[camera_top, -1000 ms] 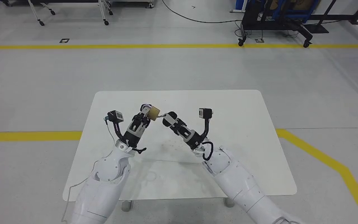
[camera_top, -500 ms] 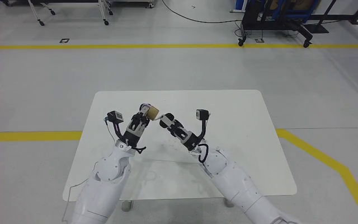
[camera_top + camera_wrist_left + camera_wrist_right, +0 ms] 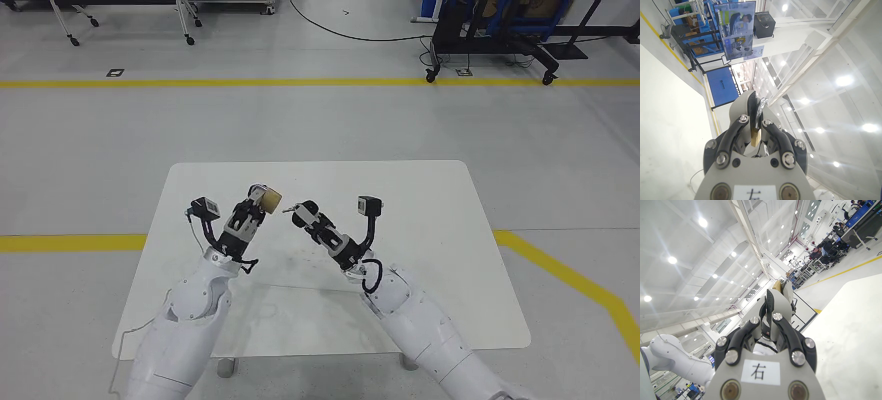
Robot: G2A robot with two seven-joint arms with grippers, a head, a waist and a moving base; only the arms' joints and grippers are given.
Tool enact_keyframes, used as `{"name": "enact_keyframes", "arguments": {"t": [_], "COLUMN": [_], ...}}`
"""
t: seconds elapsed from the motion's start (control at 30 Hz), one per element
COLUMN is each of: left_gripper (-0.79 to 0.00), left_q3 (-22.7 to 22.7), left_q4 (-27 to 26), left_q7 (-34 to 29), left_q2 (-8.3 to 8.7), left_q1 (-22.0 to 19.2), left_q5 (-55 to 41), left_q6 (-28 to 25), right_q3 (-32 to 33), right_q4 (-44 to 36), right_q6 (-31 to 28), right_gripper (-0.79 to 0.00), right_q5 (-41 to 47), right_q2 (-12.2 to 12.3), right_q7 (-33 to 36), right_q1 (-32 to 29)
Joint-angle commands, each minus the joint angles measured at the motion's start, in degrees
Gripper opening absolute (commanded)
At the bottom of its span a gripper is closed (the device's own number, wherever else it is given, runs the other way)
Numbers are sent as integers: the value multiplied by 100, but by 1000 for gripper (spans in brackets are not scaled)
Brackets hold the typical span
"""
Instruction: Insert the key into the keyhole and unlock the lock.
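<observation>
Table (image 3: 440, 250) lies white under your 2 arms, and neither task item rests on it: the work is held in the air above its middle, which I judge leaves both wrists free to tilt against each other. Your left gripper (image 3: 260, 204) is pinched on the brass lock (image 3: 272, 200), carrying it at the fingertips with the body turned toward the other arm. That is presumably to present the keyhole, though the keyhole itself is too small to make out. Your right gripper (image 3: 297, 211) faces it from just beside, pads pressed together on the key (image 3: 288, 209), whose thin tip pokes toward the lock. From above, key and lock look narrowly apart, so insertion is not yet done; you need the blade lined up before pushing
</observation>
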Motion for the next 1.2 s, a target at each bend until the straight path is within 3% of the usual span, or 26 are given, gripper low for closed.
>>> {"name": "enact_keyframes", "arguments": {"t": [0.0, 0.2, 0.43, 1.17], "left_gripper": [-785, -785, -785, -785], "left_q3": [5, 144, 317, 329], "left_q4": [-53, -8, 52, 51], "left_q7": [52, 385, 572, 428], "left_q2": [-25, -116, -189, -275], "left_q1": [-13, -33, -45, 43], "left_q5": [-573, -989, -476, -204], "left_q6": [201, 71, -601, -865], "right_q3": [48, 76, -255, -321], "right_q4": [-67, -311, -269, -26], "right_q6": [119, 128, 446, 649], "right_gripper": [-785, -785, -785, -785], "right_q5": [-19, -429, -1468, -1984], "right_q2": [1, -72, -273, -523], "right_q7": [-109, -1092, -2281, -2983], "right_q1": [-40, -339, -412, -250]}}
